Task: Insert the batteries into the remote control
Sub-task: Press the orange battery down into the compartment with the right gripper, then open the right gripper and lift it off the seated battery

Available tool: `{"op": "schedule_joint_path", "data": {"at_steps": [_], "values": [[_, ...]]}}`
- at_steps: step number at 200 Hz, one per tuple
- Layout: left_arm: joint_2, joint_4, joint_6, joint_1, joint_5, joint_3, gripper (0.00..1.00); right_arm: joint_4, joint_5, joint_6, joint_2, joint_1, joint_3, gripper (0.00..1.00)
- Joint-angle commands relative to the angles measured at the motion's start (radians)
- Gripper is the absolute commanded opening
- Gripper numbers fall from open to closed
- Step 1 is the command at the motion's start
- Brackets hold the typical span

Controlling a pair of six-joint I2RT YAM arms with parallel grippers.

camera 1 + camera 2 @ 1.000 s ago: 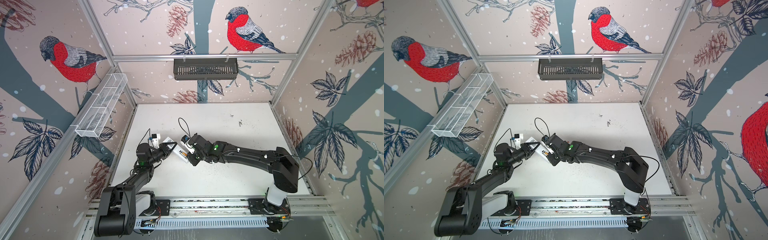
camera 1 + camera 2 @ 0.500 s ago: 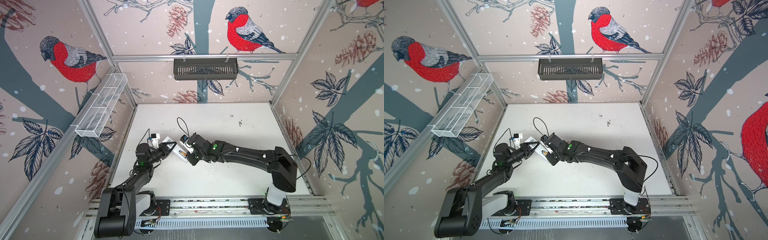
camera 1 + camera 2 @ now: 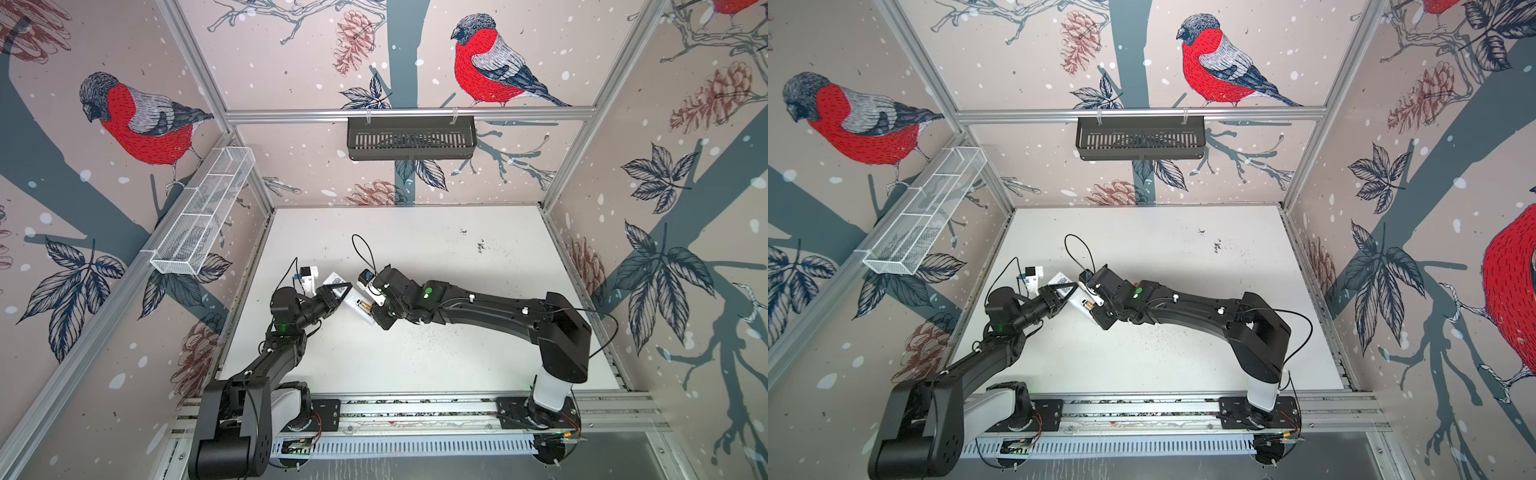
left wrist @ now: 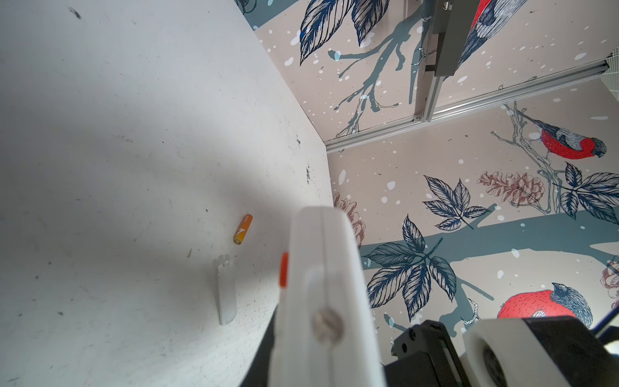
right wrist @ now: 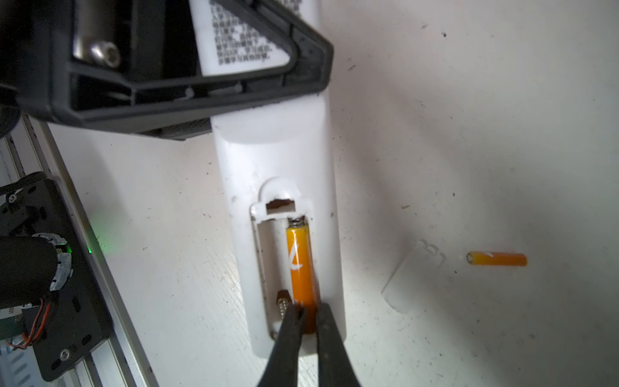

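Observation:
The white remote control (image 5: 278, 160) lies back-up, its battery recess uncovered. My left gripper (image 3: 338, 291) is shut on its printed-label end; in the left wrist view the remote (image 4: 321, 284) fills the jaws end-on. One orange battery (image 5: 299, 264) lies in the recess slot against a spring. My right gripper (image 5: 310, 313) is shut on that battery's near end, inside the recess. The slot beside it holds only a bare spring. A second battery (image 5: 497, 259) lies loose on the table, also seen in the left wrist view (image 4: 243, 229). Both top views show the two grippers meeting over the remote (image 3: 1077, 301).
The white battery cover (image 5: 410, 279) lies on the table between the remote and the loose battery. A black basket (image 3: 411, 137) hangs on the back wall and a white mesh shelf (image 3: 203, 212) on the left wall. An aluminium rail (image 3: 415, 409) runs along the front edge.
The right arm has edged slightly toward the left gripper. The left arm and the remote have shifted slightly to the left.

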Motion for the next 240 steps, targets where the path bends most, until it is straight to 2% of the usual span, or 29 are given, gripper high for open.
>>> {"op": "schedule_joint_path", "data": {"at_steps": [1,108,128,166,185,205,240], "values": [[-0.015,0.052,-0.072,0.000,0.188,0.006,0.00,0.014,0.041,-0.012,0.017,-0.006,0.004,0.10],[0.016,0.162,-0.138,0.023,0.258,-0.009,0.00,0.064,0.002,-0.023,0.047,-0.008,0.028,0.09],[0.010,0.128,-0.108,0.024,0.249,0.000,0.00,0.055,0.017,-0.026,0.031,-0.010,0.016,0.09],[-0.025,-0.033,0.021,0.024,0.204,0.037,0.00,0.050,0.027,-0.030,-0.071,-0.037,-0.052,0.11],[-0.045,-0.104,0.081,0.016,0.184,0.055,0.00,0.064,0.019,-0.027,-0.138,-0.058,-0.105,0.17],[-0.067,-0.127,0.114,0.004,0.175,0.066,0.00,0.066,-0.008,-0.025,-0.204,-0.085,-0.150,0.30],[-0.096,-0.079,0.132,-0.057,0.190,0.079,0.00,0.091,-0.167,-0.051,-0.295,-0.124,-0.225,0.50]]}}
